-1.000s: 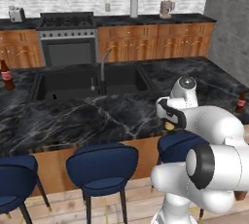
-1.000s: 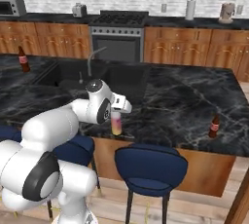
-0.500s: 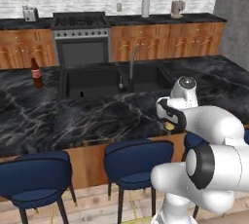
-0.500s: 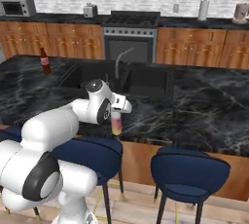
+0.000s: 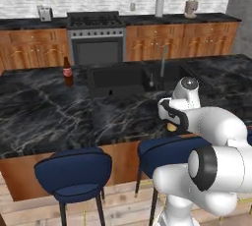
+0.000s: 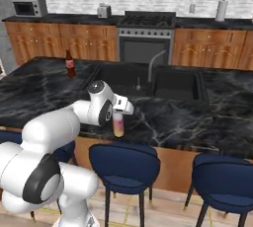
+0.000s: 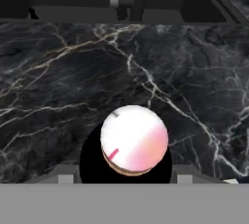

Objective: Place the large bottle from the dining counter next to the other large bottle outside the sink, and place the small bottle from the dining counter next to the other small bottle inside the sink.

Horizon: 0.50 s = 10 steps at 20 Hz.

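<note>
One tall pale bottle, the large bottle (image 6: pixel 118 125), hangs upright under the pincer (image 6: pixel 120 114) in the right base view, its light top tucked up into the hand and its lower body, shading from pink to orange, showing below. It is held above the near edge of the dining tabletop (image 6: pixel 207 122), whose black top is veined with white, and just over the blue stools (image 6: pixel 123 164) drawn up beneath. The pincer is clamped on the bottle's upper part, its jaws standing about half apart around it. In the hand view the large bottle (image 7: pixel 134 139) is seen end-on as a round white and pink shape low in the middle, directly below the hand, with the marble behind it. In the left base view the pincer (image 5: pixel 171 118) sits beside the arm's white wrist and a small patch of the bottle's (image 5: pixel 171 127) orange lower body peeps out beneath it. Well apart from it, across the tabletop and just beside the left rim of the sink (image 6: pixel 170 84), stands the other large bottle (image 6: pixel 69 63), dark brown and upright. The grey faucet (image 6: pixel 155 63) curves up between the two black basins.
</note>
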{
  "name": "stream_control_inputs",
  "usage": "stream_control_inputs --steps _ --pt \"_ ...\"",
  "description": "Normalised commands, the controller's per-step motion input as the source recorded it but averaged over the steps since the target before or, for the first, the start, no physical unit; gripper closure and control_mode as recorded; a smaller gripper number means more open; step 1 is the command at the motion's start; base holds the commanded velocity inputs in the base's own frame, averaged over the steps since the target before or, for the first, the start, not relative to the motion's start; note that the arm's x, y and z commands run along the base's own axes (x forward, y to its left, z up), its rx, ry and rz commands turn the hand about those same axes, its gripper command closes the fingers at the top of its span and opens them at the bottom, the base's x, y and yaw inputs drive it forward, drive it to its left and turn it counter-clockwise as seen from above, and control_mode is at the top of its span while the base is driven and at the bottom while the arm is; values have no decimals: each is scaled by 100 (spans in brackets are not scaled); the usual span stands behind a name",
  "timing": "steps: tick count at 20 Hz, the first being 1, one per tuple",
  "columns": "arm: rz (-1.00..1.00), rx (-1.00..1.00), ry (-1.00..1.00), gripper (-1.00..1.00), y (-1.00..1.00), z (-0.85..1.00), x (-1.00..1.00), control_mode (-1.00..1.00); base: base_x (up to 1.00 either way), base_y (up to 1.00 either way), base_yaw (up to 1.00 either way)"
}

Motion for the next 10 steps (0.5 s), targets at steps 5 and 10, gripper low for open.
stream_control_inputs --steps 5,10 --pt "0 0 0 100 0 0 0 100 0 68 0" --pt "0 0 0 100 0 0 0 100 1 70 0"
